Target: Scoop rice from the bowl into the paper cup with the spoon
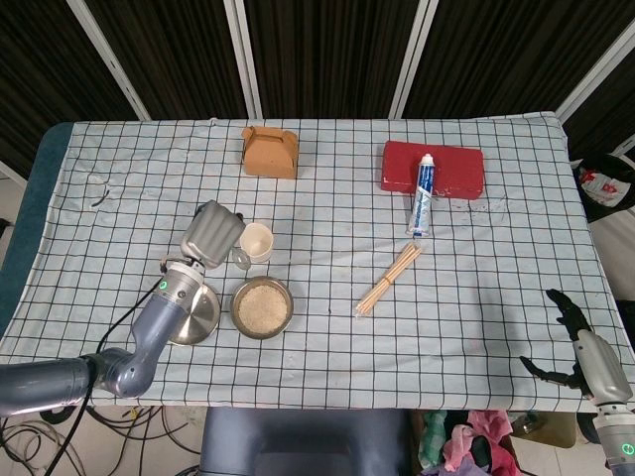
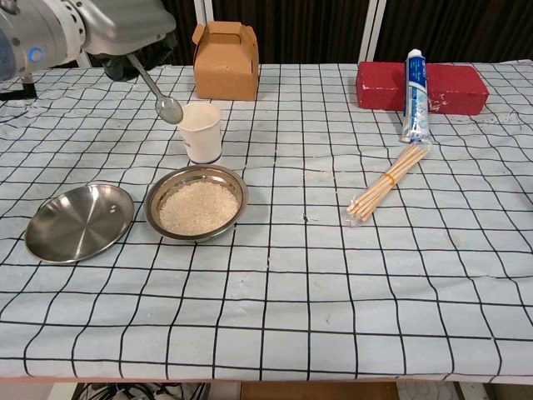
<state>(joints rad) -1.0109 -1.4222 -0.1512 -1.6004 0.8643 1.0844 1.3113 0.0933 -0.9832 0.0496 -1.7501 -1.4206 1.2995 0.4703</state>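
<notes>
Your left hand (image 2: pixel 108 33) grips the spoon (image 2: pixel 156 90) by its handle, fingers wrapped tight, bowl end angled down and hanging just left of the paper cup (image 2: pixel 200 131). No rice shows on it, so the first scoop looks yet to come. The rice bowl (image 2: pixel 196 202) sits right in front of the cup, a short dip away. Your right hand (image 1: pixel 585 352) idles far right of the bowl over the table's front right corner, fingers loosely spread, holding nothing.

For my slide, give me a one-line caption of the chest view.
Left hand holds the spoon raised beside the paper cup, beyond the rice bowl.
</notes>
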